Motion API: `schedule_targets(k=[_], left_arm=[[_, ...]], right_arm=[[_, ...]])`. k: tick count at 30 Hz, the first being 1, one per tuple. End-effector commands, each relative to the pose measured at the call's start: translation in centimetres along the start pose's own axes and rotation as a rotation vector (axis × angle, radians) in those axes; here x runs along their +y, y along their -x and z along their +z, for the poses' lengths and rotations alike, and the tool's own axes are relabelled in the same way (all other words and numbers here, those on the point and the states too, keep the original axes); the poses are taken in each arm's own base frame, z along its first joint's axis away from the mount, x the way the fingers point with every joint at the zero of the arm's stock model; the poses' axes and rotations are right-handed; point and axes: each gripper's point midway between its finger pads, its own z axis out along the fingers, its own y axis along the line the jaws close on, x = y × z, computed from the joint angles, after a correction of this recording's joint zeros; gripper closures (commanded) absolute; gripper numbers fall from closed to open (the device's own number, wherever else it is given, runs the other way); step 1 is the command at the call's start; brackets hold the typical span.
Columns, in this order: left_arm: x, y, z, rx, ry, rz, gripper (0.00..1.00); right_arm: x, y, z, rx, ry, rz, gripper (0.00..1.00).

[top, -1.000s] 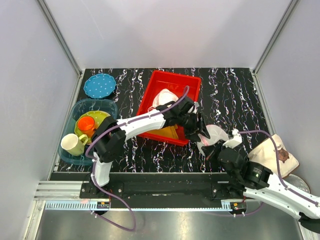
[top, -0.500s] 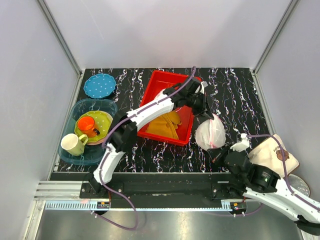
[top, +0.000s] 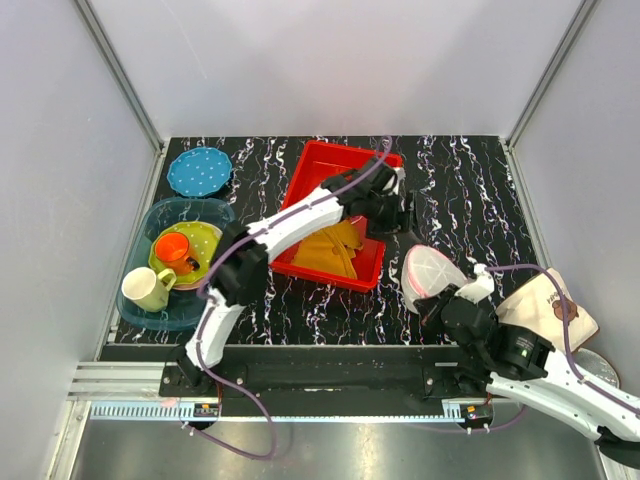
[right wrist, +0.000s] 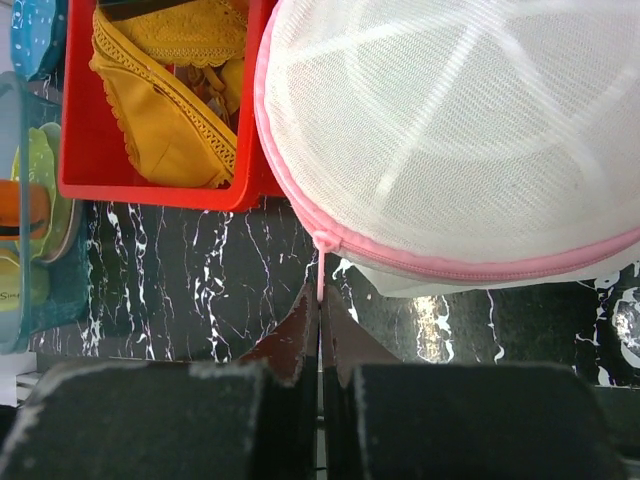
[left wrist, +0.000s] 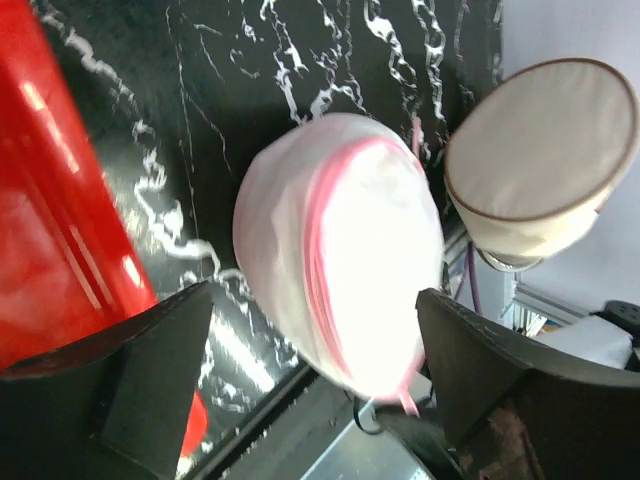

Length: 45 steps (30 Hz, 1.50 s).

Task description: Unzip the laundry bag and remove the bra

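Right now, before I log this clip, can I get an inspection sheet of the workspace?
Surface: black white-veined table.
Job's things: laundry bag right of the red bin, zip closed where visible; bra not seen.
Clutter: red bin with yellow cloth; blue plate; teal tub of cups; beige pouch.
Grippers: left gripper open, empty, by the bin's right edge; right gripper shut on the zip pull.
Cables: purple cable along each arm.
Surroundings: plain grey walls.

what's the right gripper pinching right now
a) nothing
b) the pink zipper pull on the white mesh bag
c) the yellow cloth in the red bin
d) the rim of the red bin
b: in the right wrist view the right gripper is shut on the thin pink zipper pull that hangs from the laundry bag.
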Motion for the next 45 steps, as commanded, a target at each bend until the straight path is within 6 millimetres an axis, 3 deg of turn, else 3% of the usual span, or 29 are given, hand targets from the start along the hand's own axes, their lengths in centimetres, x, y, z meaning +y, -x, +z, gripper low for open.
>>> schedule_targets(k=[1,2,3,5,7,8,12,16,18,21,25,28,29,32,33,35,36,37,45], left_arm=[[-5.4,1.6,-9.4,-0.196,-0.071,0.079,0.12],[-4.9,0.5,-9.3,-0.171,-0.063,0.064,0.10],[-5.8,-0.1,-10.2,-0.171,-0.085,0.052,0.09],[-5.6,-2.0,-9.7,-0.129,-0.106,0.031,0.07],[-6.6,-3.8,-9.7,-0.102,-0.144,0.010,0.07],[-7.3,-4.6,-9.1,-0.097,-0.167,0.029,0.07],[-4.9,-7.1,-5.7,0.012,-0.115,-0.020,0.11],[-5.1,-7.7,-3.7,0.016,-0.140,-0.036,0.12],[-4.4,-7.7,-1.8,0.021,-0.124,-0.042,0.14],[-3.6,-7.9,0.6,0.074,-0.105,-0.063,0.25],[-3.8,-6.2,-0.2,0.014,-0.081,-0.045,1.00],[-3.8,-3.3,-1.3,-0.048,-0.082,-0.035,1.00],[-4.0,-1.6,-2.0,-0.083,-0.094,-0.033,1.00],[-2.6,1.3,-1.5,-0.112,-0.091,-0.039,1.00],[-3.4,2.9,-2.0,-0.143,-0.108,-0.027,1.00],[-1.9,4.0,-0.9,-0.132,-0.086,-0.027,1.00],[-2.9,5.2,-1.5,-0.157,-0.113,-0.001,1.00],[-2.0,5.0,-0.4,-0.126,-0.101,-0.005,1.00],[-0.6,6.7,-1.5,-0.125,-0.122,0.058,1.00]], right_arm=[[1.3,1.3,-0.6,-0.032,0.032,0.042,1.00],[1.2,1.3,-0.5,-0.035,0.030,0.046,1.00],[1.2,1.3,-0.5,-0.036,0.028,0.049,1.00],[1.3,1.2,-0.5,-0.032,0.033,0.051,1.00],[1.5,1.2,-0.4,-0.032,0.035,0.048,1.00],[1.5,1.0,-0.3,-0.027,0.036,0.046,1.00],[2.2,0.6,0.0,-0.009,0.043,0.028,1.00],[2.5,0.4,0.2,0.000,0.046,0.023,1.00],[2.7,0.3,0.3,0.001,0.055,0.026,1.00],[3.0,0.1,0.4,0.015,0.065,0.028,1.00],[2.7,-0.2,0.1,0.036,0.052,0.029,1.00],[2.1,-0.7,-0.2,0.053,0.051,0.058,1.00],[2.1,-0.9,-0.4,0.065,0.066,0.075,1.00],[1.5,-1.7,-0.5,0.094,0.069,0.092,1.00],[1.5,-1.8,-0.5,0.098,0.067,0.093,1.00],[1.3,-1.9,-0.6,0.110,0.054,0.085,1.00],[1.2,-1.9,-0.6,0.109,0.050,0.081,1.00],[1.3,-1.8,-0.7,0.107,0.047,0.080,1.00],[0.2,-1.7,-0.6,0.094,-0.004,0.086,1.00]])
